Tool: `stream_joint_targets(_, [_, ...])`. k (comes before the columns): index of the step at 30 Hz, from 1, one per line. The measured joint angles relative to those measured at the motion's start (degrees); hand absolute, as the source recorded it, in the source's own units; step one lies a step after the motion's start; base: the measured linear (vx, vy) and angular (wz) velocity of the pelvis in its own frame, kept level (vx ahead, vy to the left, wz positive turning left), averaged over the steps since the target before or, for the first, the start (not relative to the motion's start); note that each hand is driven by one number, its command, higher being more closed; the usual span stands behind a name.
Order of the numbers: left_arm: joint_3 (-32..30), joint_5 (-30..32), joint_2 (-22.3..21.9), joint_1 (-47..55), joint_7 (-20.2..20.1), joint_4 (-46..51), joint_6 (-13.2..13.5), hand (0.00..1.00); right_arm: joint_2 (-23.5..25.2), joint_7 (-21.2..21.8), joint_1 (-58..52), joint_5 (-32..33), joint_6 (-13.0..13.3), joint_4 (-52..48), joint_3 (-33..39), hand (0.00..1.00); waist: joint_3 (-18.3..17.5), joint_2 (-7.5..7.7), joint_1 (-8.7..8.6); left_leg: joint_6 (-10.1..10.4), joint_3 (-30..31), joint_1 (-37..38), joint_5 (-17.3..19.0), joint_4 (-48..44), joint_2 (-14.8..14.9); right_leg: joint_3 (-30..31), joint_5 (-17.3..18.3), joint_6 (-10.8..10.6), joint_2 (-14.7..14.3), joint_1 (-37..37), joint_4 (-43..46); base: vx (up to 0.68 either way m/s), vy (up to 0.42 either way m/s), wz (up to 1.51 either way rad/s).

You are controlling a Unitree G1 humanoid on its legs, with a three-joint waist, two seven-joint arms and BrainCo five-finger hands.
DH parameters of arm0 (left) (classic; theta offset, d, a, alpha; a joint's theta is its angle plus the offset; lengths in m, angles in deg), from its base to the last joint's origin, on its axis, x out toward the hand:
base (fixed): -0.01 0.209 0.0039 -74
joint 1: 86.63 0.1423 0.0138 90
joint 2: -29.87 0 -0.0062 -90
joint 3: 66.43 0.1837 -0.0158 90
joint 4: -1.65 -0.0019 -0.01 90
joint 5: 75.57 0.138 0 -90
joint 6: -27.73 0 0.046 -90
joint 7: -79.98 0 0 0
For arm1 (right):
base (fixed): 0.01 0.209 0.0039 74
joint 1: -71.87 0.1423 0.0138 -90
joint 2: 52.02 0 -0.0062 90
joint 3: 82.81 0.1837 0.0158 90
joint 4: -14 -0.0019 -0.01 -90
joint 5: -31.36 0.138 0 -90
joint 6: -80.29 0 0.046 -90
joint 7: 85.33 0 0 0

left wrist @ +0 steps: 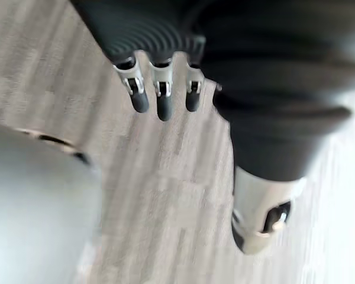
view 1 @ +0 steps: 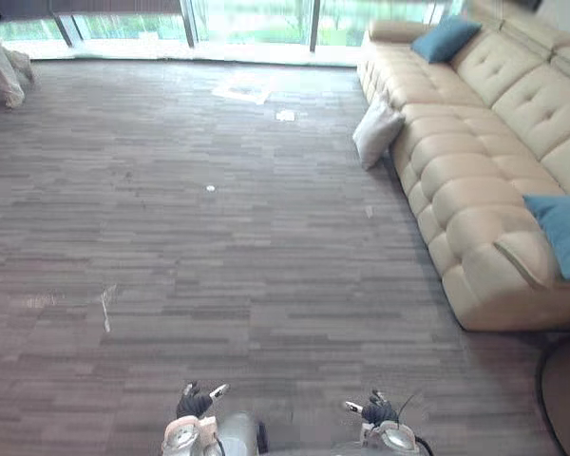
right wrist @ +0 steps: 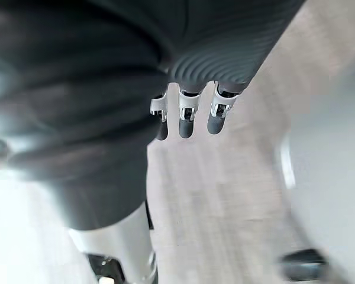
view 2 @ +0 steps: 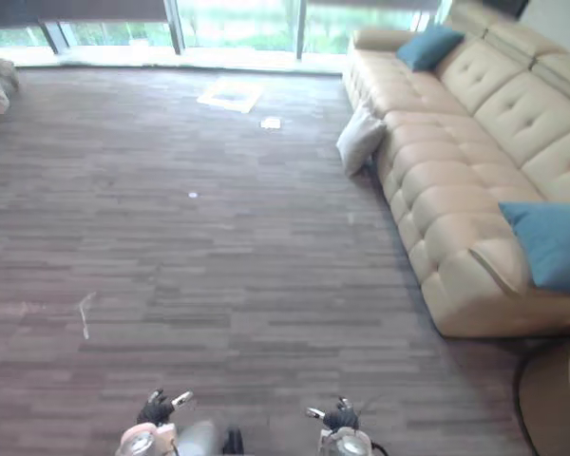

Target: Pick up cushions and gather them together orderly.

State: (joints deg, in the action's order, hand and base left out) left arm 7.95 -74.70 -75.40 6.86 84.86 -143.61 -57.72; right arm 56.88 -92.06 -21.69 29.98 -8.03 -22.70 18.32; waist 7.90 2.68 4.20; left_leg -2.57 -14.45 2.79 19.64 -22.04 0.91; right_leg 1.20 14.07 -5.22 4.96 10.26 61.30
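Cushions sit apart: white cushion [view 1: 377,133] on the floor [view 1: 218,247] leaning on the sofa [view 1: 475,161], far blue cushion [view 1: 445,38] and near blue cushion [view 1: 562,233] on its seat, while left hand [view 1: 195,404] and right hand [view 1: 378,410] hang empty, fingers relaxed, likely because all lie well beyond reach.

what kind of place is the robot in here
Probably a lounge or living room: a long beige tufted sofa runs along the right side with a blue cushion on it, a white cushion leans against its base on the floor, and tall windows line the far wall.
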Motion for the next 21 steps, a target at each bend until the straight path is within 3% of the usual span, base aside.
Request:
stream_joint_targets(2, [0.3,0.0,0.2,-0.2,0.0,-1.1,0.0,0.0,-0.3,-0.1,0.5,0.0,0.4,-0.9,0.0,0.0,0.3,-0.17,-1.13,0.2,0.8,4.7,1.3,2.6,0.3,-4.8,2.1,1.7,-0.8,5.9,-6.5,0.48,0.047,0.25])
stream_joint_targets(4, [0.5,0.1,0.1,-0.6,0.0,-2.1,-0.3,0.0,-1.3,-0.1,0.7,0.1,0.6,-0.8,0.0,0.0,0.3,-0.34,-1.39,1.1,1.1,9.6,2.2,5.9,0.4,-8.7,1.0,2.7,-1.6,9.3,-18.9,0.67,0.023,0.23])
stream_joint_targets(6, [1.5,0.2,-0.4,-0.8,-0.1,-2.4,-0.2,0.0,-2.2,-0.1,0.9,0.1,0.5,-0.7,0.0,0.0,0.2,-0.94,-2.43,3.2,2.9,15.4,3.7,10.5,0.4,-9.4,-5.3,5.5,-4.1,11.0,-36.2,0.73,-0.03,0.56])
stream_joint_targets(8, [1.6,0.3,-1.6,-0.6,-0.1,-2.8,-0.2,0.0,-3.1,-0.1,0.8,0.1,0.4,-0.4,-0.6,0.0,-0.4,-2.28,-3.91,3.4,6.2,17.5,3.8,10.5,1.5,-8.9,-11.9,9.3,-5.2,10.3,-34.5,0.73,-0.074,0.73])
stream_joint_targets(9, [1.7,0.4,-2.8,-0.5,-0.2,-2.9,-0.2,0.0,-4.3,-0.1,0.8,0.1,0.0,0.2,-0.5,0.0,-1.3,-4.13,-4.02,4.3,8.6,16.9,3.2,7.3,3.5,-10.4,-8.8,10.0,-5.3,10.1,-31.2,0.79,-0.11,0.57])
stream_joint_targets(10, [1.6,0.7,-3.3,-0.5,-0.3,-2.7,-0.2,0.0,-4.7,-0.1,0.9,0.1,-0.1,0.1,-0.3,0.0,-1.1,-4.65,-3.85,4.7,10.1,14.9,1.7,1.5,3.6,-10.9,-6.2,9.9,-5.3,9.5,-29.2,0.9,-0.167,0.48])
stream_joint_targets(11, [1.2,0.8,-3.8,-1.5,-0.3,-2.7,-0.2,0.0,-5.2,-0.1,0.9,0.1,-0.2,0.0,-0.3,0.0,-0.7,-5.64,-4.01,4.5,11.8,9.6,-3.2,-11.1,3.8,-11.3,-3.6,9.8,-5.4,7.4,-28.8,0.58,-0.142,0.23])
stream_joint_targets(12, [0.8,0.8,-4.1,-1.7,-0.2,-2.6,-0.3,0.0,-5.6,-0.1,0.9,0.1,-0.3,-0.1,-0.3,0.0,-0.5,-6.41,-3.98,4.9,12.4,6.7,-7.4,-18.0,4.2,-11.1,-2.8,10.0,-6.0,5.4,-30.1,0.86,-0.131,-0.05])
stream_joint_targets(13, [0.4,0.8,-4.3,-1.0,-0.2,-2.6,-0.3,0.0,-6.4,-0.2,1.1,0.2,-0.6,0.0,-0.4,0.0,-0.1,-7.85,-3.44,6.5,12.5,0.4,-13.2,-31.6,6.3,-10.2,-1.8,10.8,-7.5,0.5,-34.0,0.84,-0.053,-0.39])
stream_joint_targets(14, [-0.5,1.1,-4.2,-0.4,-0.1,-1.7,-0.3,0.0,-6.2,-0.4,1.2,0.3,-1.0,0.5,-0.3,0.0,0.4,-8.25,-3.03,5.8,11.2,-3.9,-11.1,-40.5,8.2,-8.7,-1.0,11.5,-8.8,-5.4,-37.4,0.7,-0.012,-0.47])
stream_joint_targets(17, [-0.7,1.1,-2.7,1.0,-0.1,1.2,0.0,0.0,-4.5,-0.5,1.1,0.7,-0.9,1.3,-0.8,0.0,0.6,-5.87,-1.22,5.6,8.3,-13.5,-6.8,-42.5,9.0,-5.4,0.6,11.4,-8.4,-15.8,-45.1,0.64,-0.013,-0.57])
stream_joint_targets(19, [-0.8,0.8,-2.6,2.0,-0.1,3.2,0.3,0.0,-3.4,-0.6,1.2,1.5,-1.0,1.6,-0.7,0.0,0.5,-5.36,-0.61,5.5,5.7,-20.6,-4.7,-32.5,9.7,-3.7,1.4,10.4,-7.9,-21.2,-49.8,0.62,0.051,-0.45])
stream_joint_targets(21, [-0.8,0.1,-2.7,2.0,-0.1,4.2,0.4,0.0,-2.8,-0.6,1.2,1.5,-1.3,1.6,-0.6,0.0,0.9,-4.85,-0.06,5.2,3.9,-23.9,-5.1,-19.0,8.2,-1.9,2.8,9.3,-5.9,-25.6,-52.0,0.58,0.14,-0.4])
